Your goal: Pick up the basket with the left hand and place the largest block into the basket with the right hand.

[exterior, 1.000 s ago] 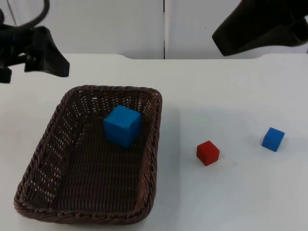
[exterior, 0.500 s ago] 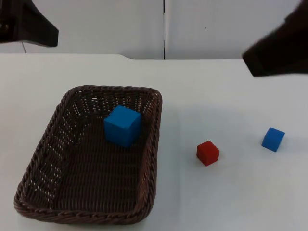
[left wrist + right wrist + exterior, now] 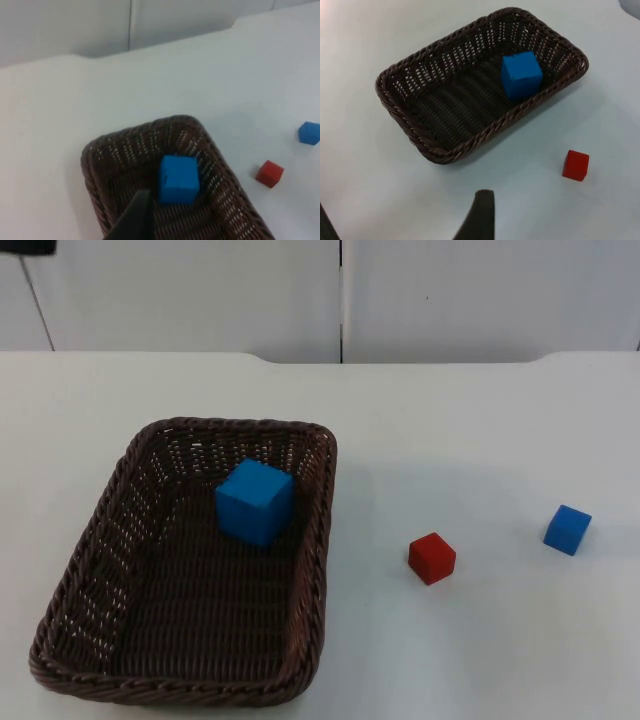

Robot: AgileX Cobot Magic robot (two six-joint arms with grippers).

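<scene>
Although the task calls for the basket (image 3: pixel 190 565) to be held, it rests flat on the table (image 3: pixel 480 430) with nothing gripping it. Large blue block (image 3: pixel 254 501) lies inside it, near the far wall, leaning toward the right-hand side wall; judged by size against the others, this is the largest block, so the placing appears done.

Red block (image 3: pixel 432 558) and small blue block (image 3: pixel 567 529) sit on the table, well apart from the basket and from each other; neither belongs in it.

Left gripper (image 3: pixel 136 220): one fingertip is visible, raised above the basket's near end, the large block beyond it. How far the jaws stand open cannot be told; they hold nothing visible.

Right gripper (image 3: pixel 479 215): one fingertip is visible, high over bare table, the basket ahead of it and the red block off to one side. Jaw opening cannot be told; nothing is in its hold.

Judgement: both arms stand clear of the work, consistent with a finished placement.
</scene>
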